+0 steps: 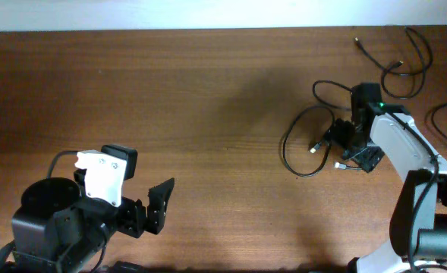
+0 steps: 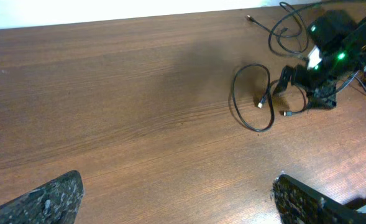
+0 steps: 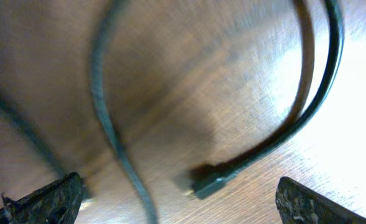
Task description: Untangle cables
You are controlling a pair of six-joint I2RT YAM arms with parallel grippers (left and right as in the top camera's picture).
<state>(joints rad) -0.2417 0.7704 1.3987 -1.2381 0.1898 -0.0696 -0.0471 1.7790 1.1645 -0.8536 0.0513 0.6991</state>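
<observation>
Right end effector (image 1: 350, 145) released, fingers spread wide, low over cables (image 1: 287, 144) near right edge of surface (image 1: 208, 114); one plug (image 3: 209, 182) lies between fingers. More cables toward far right corner. Left end effector (image 1: 149, 211) released, empty, near front left corner.

The right gripper (image 1: 352, 148) sits low over a tangle of thin black cables (image 1: 285, 148) on the wooden table (image 1: 208, 98). They loop out just beside its fingers, and two pale-tipped plugs (image 1: 314, 148) lie close to them. Another cable (image 1: 405, 68) curls beyond its wrist, well apart from the left gripper (image 1: 151, 208), whose fingers stand spread above the tabletop.
</observation>
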